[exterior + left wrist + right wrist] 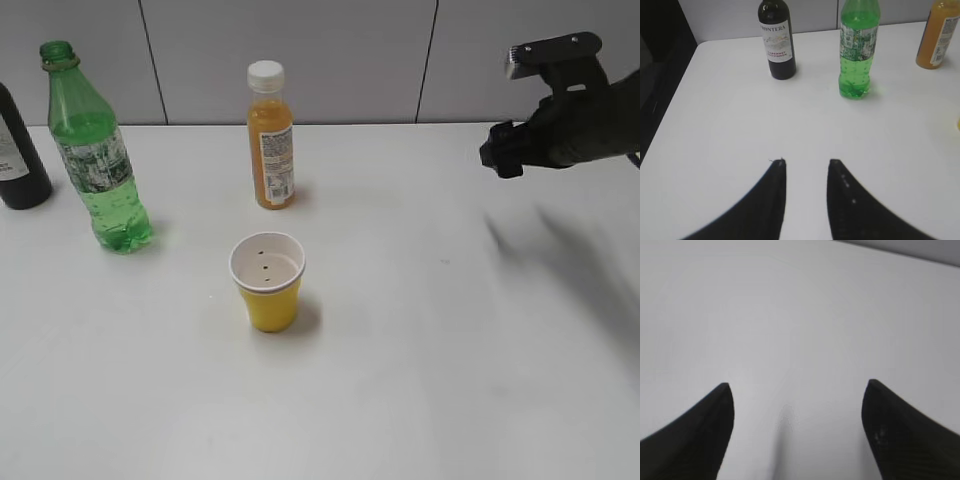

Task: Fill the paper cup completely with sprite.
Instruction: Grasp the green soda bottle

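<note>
We judged the task to be at its very start. The paper cup (267, 281) stood upright near the middle of the table (450, 380), and its white inside showed only a few dark specks, with no liquid that we could make out. The sprite (95, 150), capped and still well filled, stood untouched at the left, apart from the cup and behind it. Everything remained to be done: grasping the bottle, carrying it over the cup, tipping it and filling to the rim.

Our left gripper (806, 162) hung well above bare table with its jaws a modest gap apart and nothing between them. The sprite bottle stood ahead of it and slightly to the right in the left wrist view, well apart from the fingertips, with the dark wine bottle (776, 40) just to its left and the orange juice bottle (939, 35) off to the far right.

Our right gripper (797, 390) was spread wide and empty, over blank table only. In the exterior view it appeared raised at the far right, well away from cup and bottles, though its blur left the exact pose uncertain.
</note>
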Controlling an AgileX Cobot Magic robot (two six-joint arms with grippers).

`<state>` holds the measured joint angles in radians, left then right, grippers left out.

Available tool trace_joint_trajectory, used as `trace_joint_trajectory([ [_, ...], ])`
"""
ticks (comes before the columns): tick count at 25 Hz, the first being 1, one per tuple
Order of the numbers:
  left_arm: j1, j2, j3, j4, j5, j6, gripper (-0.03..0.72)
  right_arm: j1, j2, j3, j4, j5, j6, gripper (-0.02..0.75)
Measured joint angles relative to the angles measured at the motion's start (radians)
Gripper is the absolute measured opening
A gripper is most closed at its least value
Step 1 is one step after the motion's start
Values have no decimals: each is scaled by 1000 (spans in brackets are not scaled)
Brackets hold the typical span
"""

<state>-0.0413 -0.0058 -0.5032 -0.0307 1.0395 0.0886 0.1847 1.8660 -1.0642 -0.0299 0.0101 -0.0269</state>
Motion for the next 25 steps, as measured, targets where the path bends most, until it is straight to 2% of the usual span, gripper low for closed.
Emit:
trace_joint_trajectory([
  [4, -7, 0, 0, 0, 0, 0, 228, -1, 0, -64, 30, 269, 27, 606],
  [7, -2, 0, 0, 0, 0, 0, 228, -24, 0, -132, 30, 406, 44, 605],
  [13, 0, 0, 0, 0, 0, 0, 228, -75, 0, -338, 30, 752, 67, 599],
  [20, 0, 0, 0, 0, 0, 0, 228, -78, 0, -517, 30, 1028, 69, 594],
  [25, 0, 0, 0, 0, 0, 0, 228, -78, -3, -573, -8, 1165, 69, 594],
])
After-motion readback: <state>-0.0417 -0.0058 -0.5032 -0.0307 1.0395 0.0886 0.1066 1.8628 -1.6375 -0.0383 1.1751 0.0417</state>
